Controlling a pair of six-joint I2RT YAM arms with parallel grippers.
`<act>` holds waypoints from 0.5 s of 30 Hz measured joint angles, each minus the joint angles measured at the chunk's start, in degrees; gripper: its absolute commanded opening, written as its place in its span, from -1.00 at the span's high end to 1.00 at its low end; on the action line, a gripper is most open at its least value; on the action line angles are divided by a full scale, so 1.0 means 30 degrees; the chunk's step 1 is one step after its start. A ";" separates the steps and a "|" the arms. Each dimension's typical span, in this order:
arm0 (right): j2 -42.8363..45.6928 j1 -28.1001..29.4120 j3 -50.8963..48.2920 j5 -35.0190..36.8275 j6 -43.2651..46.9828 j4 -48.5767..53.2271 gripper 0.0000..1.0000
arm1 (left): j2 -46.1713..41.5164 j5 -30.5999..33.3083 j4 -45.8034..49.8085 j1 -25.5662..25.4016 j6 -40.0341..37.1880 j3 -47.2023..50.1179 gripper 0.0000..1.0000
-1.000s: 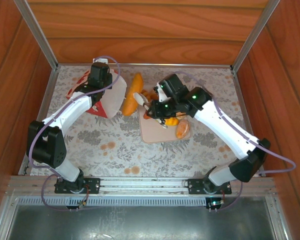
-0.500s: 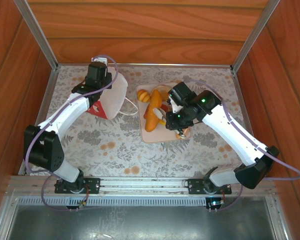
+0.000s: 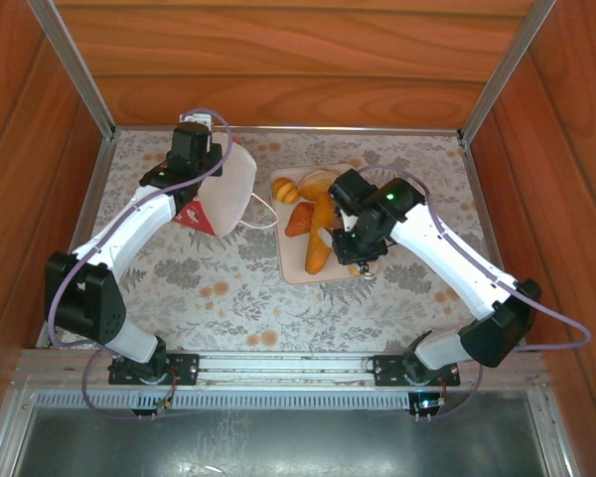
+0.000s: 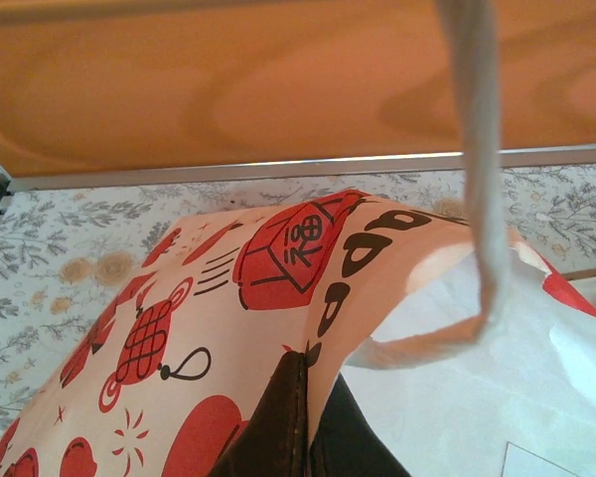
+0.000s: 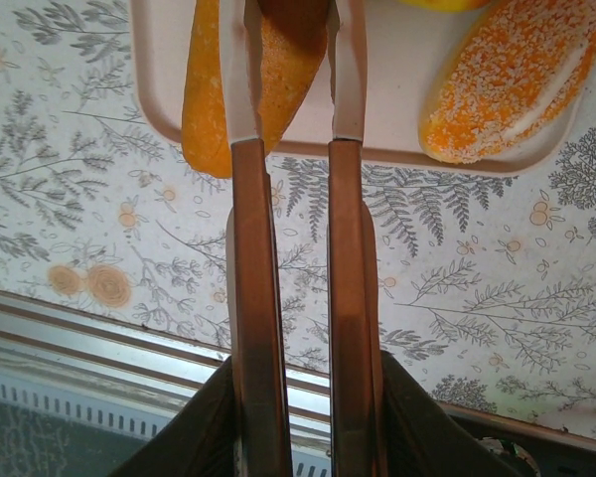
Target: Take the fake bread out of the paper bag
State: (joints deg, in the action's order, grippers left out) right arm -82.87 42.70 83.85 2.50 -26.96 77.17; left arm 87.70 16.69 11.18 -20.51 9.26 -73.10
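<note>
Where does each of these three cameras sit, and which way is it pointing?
Top external: above and behind the bases, looking down on the table, left arm, right arm, paper bag and tray.
Left wrist: on the left arm, looking along its shut fingers over the paper bag to the back wall.
Right wrist: on the right arm, looking down past its fingers at the long loaf by the tray's near edge.
Shared: top and right wrist both show tray and long loaf.

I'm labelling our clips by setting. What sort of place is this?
Probably a robot test booth: wooden walls and a metal frame box in a flowered tablecloth, and a left arm and a right arm are bolted at its near edge.
</note>
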 measured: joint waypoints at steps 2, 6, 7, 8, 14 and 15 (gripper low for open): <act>-0.0481 0.0000 -0.0007 0.0146 -0.0124 -0.0007 0.84 | 0.0000 -0.0022 0.0007 0.0000 0.0000 0.0000 1.00; -0.1078 0.0000 -0.0007 0.0233 -0.0284 0.0000 0.80 | 0.0000 -0.0029 0.0007 0.0000 0.0015 0.0000 1.00; -0.1180 0.0000 -0.0007 0.0240 -0.0306 -0.0007 0.78 | 0.0000 -0.0029 0.0007 0.0000 0.0015 0.0000 1.00; -0.1297 0.0000 -0.0007 0.0240 -0.0342 -0.0007 0.75 | 0.0000 -0.0029 0.0000 0.0000 0.0015 0.0015 1.00; -0.2076 0.0000 0.0073 0.0160 -0.0488 -0.0007 0.53 | 0.0000 -0.0044 -0.0007 0.0000 0.0022 0.0175 1.00; -0.2229 0.0000 0.0124 0.0138 -0.0503 -0.0015 0.50 | 0.0007 -0.0044 0.0000 0.0000 0.0022 0.0182 1.00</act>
State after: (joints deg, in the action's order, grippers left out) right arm -89.56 42.70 84.23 2.92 -28.47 77.12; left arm 87.72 16.56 11.18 -20.51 9.32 -72.55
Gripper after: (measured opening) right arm 0.328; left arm 0.062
